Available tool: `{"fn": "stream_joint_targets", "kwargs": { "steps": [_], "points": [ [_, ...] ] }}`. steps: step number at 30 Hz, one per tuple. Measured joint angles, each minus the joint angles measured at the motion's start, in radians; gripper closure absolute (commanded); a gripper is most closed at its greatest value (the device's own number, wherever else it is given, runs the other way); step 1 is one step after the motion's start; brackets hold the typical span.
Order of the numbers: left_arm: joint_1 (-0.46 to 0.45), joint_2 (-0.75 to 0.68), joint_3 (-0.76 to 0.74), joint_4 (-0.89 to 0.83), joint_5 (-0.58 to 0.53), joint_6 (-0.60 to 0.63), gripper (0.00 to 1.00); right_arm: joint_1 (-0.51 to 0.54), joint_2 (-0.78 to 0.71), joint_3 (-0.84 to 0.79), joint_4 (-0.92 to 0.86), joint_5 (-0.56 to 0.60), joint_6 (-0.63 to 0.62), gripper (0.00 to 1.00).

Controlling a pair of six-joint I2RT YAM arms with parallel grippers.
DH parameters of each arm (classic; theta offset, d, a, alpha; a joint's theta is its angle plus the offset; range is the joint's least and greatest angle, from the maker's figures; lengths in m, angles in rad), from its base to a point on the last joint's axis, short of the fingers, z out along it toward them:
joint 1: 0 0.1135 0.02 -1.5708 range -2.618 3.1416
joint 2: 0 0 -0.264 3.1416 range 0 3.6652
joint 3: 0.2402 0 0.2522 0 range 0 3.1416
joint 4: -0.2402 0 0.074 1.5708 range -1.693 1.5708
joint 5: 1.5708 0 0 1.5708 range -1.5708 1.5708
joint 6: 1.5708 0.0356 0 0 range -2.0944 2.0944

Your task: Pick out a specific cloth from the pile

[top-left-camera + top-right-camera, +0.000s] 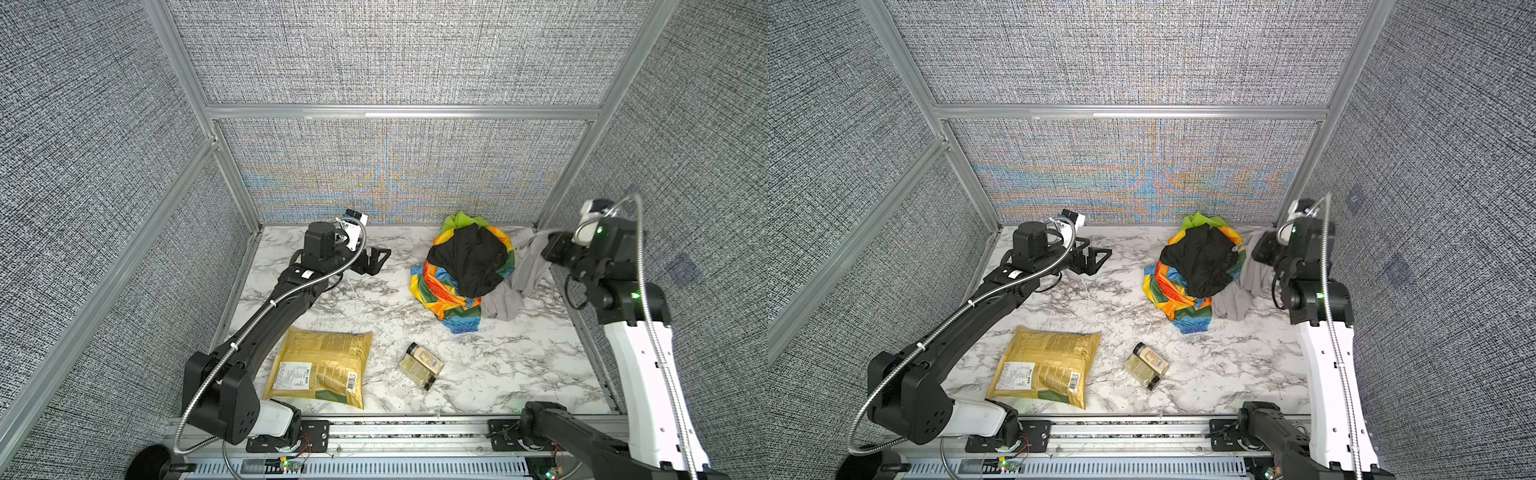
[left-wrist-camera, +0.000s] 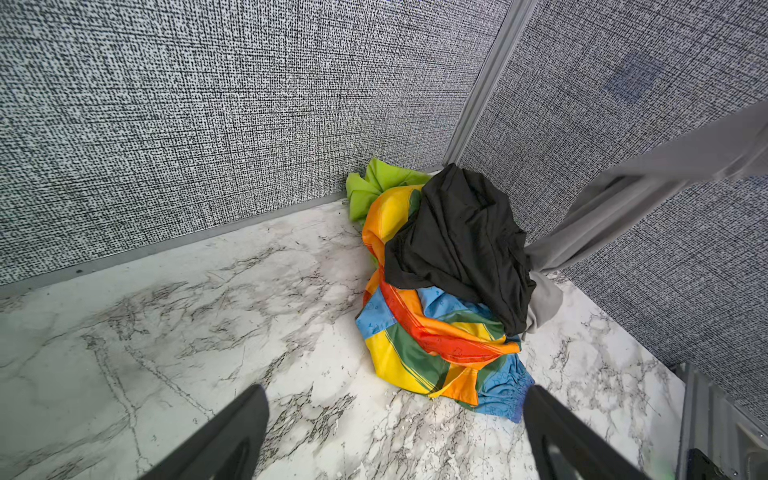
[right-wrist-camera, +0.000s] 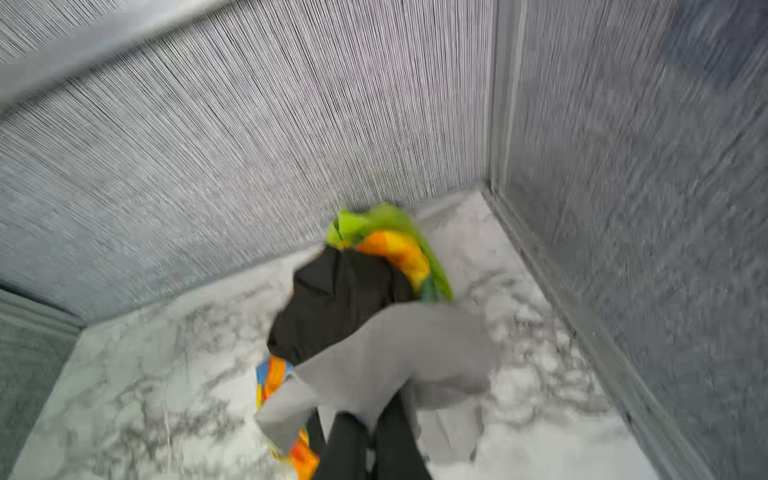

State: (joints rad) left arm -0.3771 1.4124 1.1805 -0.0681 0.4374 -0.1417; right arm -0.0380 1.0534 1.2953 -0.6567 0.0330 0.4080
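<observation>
Beside the pile (image 1: 465,268), the raised right pincer (image 3: 368,419) clamps the grey cloth (image 1: 530,266) while the left pincer (image 1: 376,260) hovers wide.

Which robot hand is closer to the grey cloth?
The right one. The right gripper is shut on the grey cloth, holding one end up beside the pile. The left gripper is open on the other side of the pile, not touching the cloth.

Grey cloth (image 1: 528,267) partly aloft, against rainbow-black pile (image 1: 467,257)
</observation>
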Motion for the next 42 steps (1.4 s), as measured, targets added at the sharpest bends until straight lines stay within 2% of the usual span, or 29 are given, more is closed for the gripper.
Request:
{"fn": "stream_joint_targets", "kwargs": {
  "steps": [4, 9, 10, 14, 16, 19, 21, 29, 31, 32, 36, 38, 42],
  "points": [
    [0.000, 0.005, 0.000, 0.000, 0.001, 0.000, 0.01, -0.005, -0.014, -0.192, -0.011, 0.024, 0.018, 0.94],
    [-0.002, 0.014, 0.000, 0.000, 0.004, 0.000, 0.01, -0.042, 0.084, -0.292, 0.017, 0.063, 0.026, 0.89],
    [-0.002, 0.014, 0.000, 0.000, 0.004, 0.000, 0.01, -0.049, 0.111, -0.302, 0.027, 0.066, 0.026, 0.85],
    [-0.008, 0.014, 0.000, 0.000, 0.003, 0.000, 0.01, -0.073, 0.227, -0.319, 0.081, 0.037, 0.028, 0.50],
    [-0.009, 0.015, 0.000, 0.000, 0.003, 0.000, 0.01, -0.077, 0.284, -0.319, 0.119, -0.003, 0.018, 0.36],
    [-0.010, 0.018, 0.000, -0.001, 0.003, 0.000, 0.01, -0.077, 0.359, -0.323, 0.172, -0.063, 0.010, 0.20],
    [-0.012, 0.018, 0.001, -0.001, 0.003, 0.003, 0.01, -0.077, 0.396, -0.336, 0.206, -0.092, 0.006, 0.16],
    [-0.014, 0.018, 0.002, -0.002, -0.002, 0.004, 0.01, -0.066, 0.517, -0.383, 0.278, -0.157, 0.008, 0.16],
    [-0.015, 0.018, 0.003, -0.002, -0.004, 0.007, 0.01, -0.064, 0.542, -0.389, 0.285, -0.157, 0.014, 0.20],
    [-0.016, 0.018, 0.003, -0.002, -0.004, 0.007, 0.01, -0.062, 0.555, -0.392, 0.291, -0.154, 0.014, 0.24],
    [-0.016, 0.019, 0.004, -0.004, -0.004, 0.008, 0.01, -0.060, 0.580, -0.393, 0.313, -0.125, 0.027, 0.58],
    [-0.017, 0.019, 0.004, -0.005, -0.005, 0.010, 0.01, -0.060, 0.576, -0.393, 0.313, -0.110, 0.040, 0.71],
    [-0.019, 0.020, 0.005, -0.005, -0.007, 0.011, 0.01, -0.058, 0.523, -0.395, 0.311, -0.070, 0.049, 0.91]
  ]
}}
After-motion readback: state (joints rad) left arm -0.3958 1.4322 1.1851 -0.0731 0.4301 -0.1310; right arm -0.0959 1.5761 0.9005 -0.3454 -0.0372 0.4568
